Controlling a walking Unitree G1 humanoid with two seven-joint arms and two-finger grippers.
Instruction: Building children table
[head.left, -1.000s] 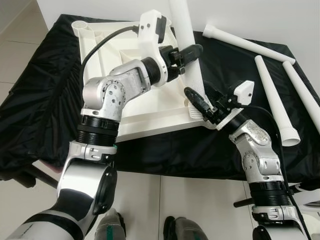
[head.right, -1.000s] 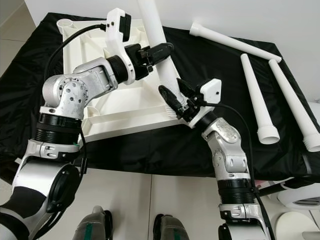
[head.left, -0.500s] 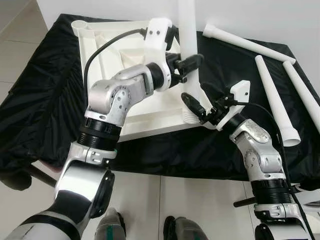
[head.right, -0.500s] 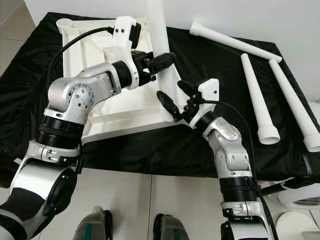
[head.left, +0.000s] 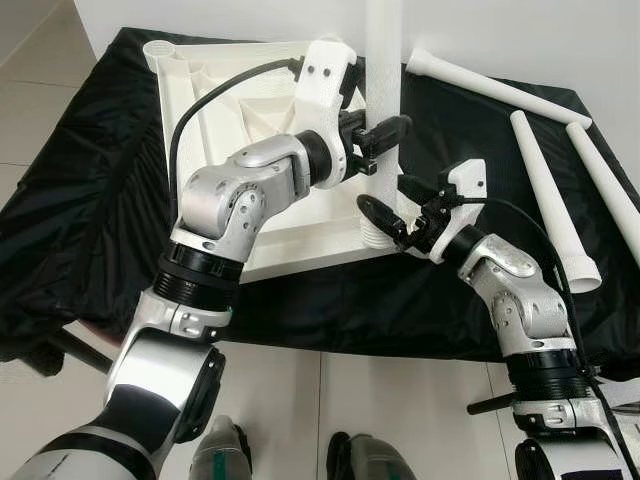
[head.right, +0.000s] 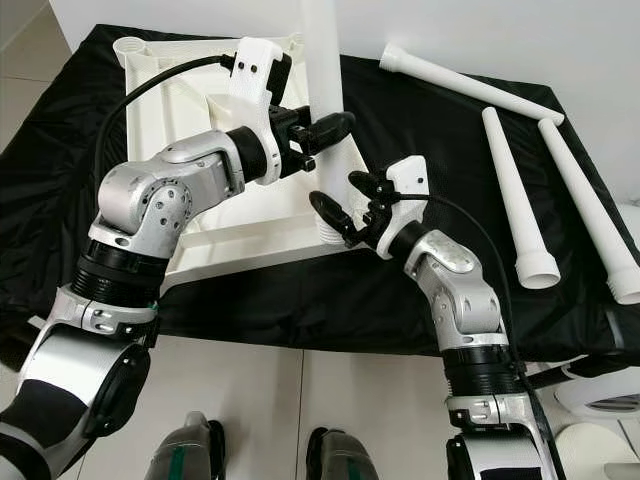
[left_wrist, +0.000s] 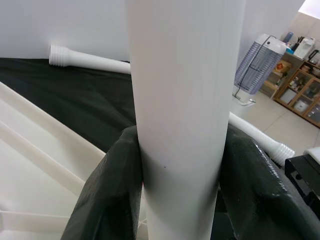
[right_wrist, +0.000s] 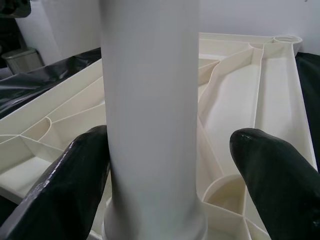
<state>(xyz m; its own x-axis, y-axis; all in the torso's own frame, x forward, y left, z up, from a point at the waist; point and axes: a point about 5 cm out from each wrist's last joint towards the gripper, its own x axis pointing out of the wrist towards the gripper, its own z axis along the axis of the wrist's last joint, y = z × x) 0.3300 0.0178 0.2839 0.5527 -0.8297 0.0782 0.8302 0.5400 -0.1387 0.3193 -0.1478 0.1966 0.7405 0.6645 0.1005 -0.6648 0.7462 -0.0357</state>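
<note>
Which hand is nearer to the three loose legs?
The right. The right hand is at the upright leg's base, on the side toward the loose legs; the left hand grips it higher.

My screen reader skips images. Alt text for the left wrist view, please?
The left tool clamps an upright white leg, one black finger on each side. Behind lie black cloth, another white leg, and part of the white tabletop.
</note>
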